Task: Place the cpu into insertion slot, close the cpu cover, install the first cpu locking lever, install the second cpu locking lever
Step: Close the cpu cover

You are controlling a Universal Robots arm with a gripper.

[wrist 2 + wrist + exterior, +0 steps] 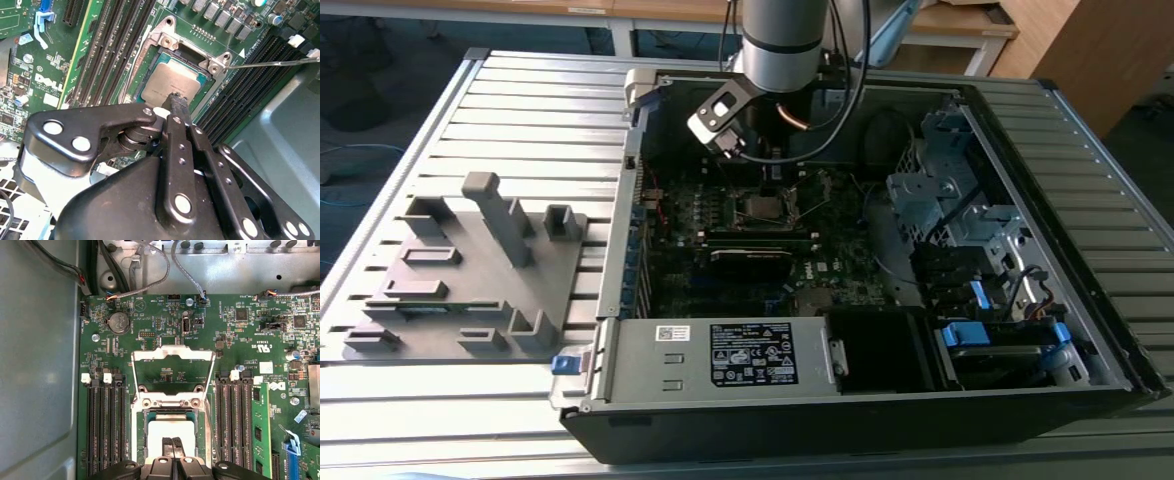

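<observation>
**Cpu seated, cover up, end effector closed on top**

- Exterior view: the open computer case (854, 432) lies on the slatted desk (520, 120). A grey fixture (467, 270) sits on the desk at 9 o'clock of the case.
- The arm (781, 40) enters from 12 o'clock and reaches down into the case. It stops over the motherboard (240, 350), about 10 o'clock of the case centre.
- End effector (176, 100): narrow, the two fingers (167, 449) pressed side by side with nothing between them. In both wrist views the tips sit over the near edge of the cpu's top. I cannot confirm contact.
- The cpu (170, 429) lies flat and square inside the insertion slot (172, 413), silver top up.
- The cpu cover (172, 354) is swung open on its hinge, away from the slot. Bare board shows through its window.
- In the second wrist view one locking lever (270, 63), a thin metal rod, stands free, reaching out from a slot corner over the memory slots (105, 430).
- The memory slots flank the slot on both sides.
</observation>
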